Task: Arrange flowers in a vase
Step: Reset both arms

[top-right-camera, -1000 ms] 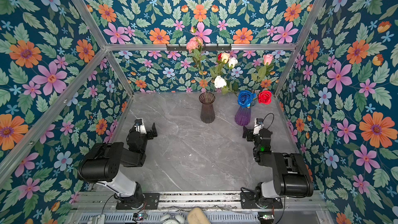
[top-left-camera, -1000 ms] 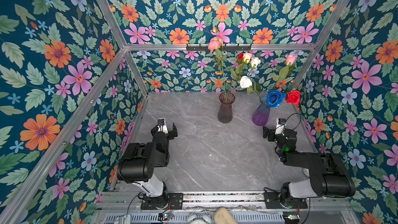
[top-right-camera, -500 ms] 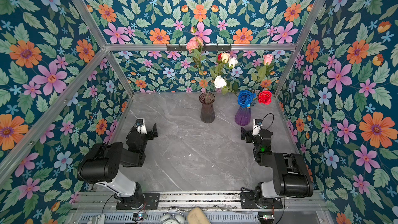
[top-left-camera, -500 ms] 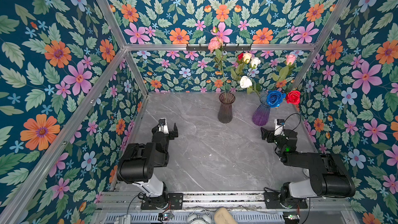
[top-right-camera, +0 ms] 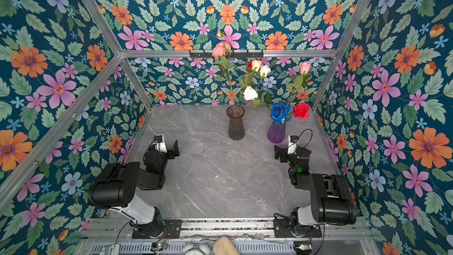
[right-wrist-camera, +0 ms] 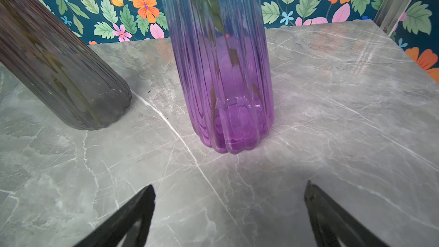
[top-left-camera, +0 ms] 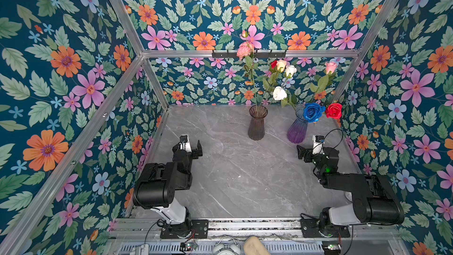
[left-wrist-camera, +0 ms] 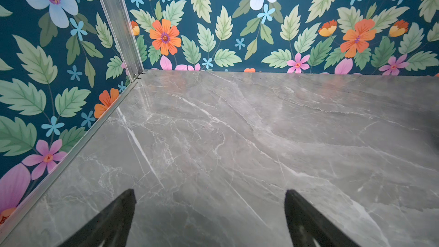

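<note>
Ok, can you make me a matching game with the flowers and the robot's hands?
1 blue rose
2 frilly bloom
3 right gripper
4 left gripper

A open, facing bare table
B in the brown vase
C open, facing the purple vase
D low, at the purple vase's rim

Pairs: 1-D, 2-B, 3-C, 4-A

The right pincer (top-left-camera: 313, 150) now sits a little nearer its own arm's base and slightly more toward the left arm's side than a second ago, so the purple vase (top-left-camera: 297, 131) ahead of it stands a touch further off. The left pincer (top-left-camera: 190, 146) differs only by a hair.
</note>
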{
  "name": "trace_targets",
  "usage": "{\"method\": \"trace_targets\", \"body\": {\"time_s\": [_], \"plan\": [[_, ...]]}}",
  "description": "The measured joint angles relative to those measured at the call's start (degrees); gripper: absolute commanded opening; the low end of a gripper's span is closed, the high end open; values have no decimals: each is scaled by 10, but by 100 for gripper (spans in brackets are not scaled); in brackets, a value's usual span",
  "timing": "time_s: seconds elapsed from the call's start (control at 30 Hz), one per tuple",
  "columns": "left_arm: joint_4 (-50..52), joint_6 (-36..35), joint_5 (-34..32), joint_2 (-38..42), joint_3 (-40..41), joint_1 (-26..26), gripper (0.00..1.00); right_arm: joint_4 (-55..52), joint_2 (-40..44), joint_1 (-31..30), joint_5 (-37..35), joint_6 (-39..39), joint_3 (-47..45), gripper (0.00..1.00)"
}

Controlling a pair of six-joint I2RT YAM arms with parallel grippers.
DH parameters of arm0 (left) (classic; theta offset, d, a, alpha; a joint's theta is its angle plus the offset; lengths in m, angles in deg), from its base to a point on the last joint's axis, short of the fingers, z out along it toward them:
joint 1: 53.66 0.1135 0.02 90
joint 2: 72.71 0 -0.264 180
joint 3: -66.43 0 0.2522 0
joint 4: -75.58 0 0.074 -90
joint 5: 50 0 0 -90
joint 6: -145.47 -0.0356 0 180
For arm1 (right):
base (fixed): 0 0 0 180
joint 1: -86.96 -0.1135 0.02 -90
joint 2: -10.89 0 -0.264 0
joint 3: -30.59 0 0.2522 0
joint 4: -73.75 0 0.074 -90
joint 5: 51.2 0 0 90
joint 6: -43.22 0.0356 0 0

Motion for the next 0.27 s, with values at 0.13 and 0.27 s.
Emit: {"method": "trace_targets", "body": {"time_s": [0.13,0.27], "plan": [[0,0,0,0,0,0,100,0,0,0,0,0,0,99],[0,0,0,0,0,0,100,0,0,0,0,0,2,99]]}}
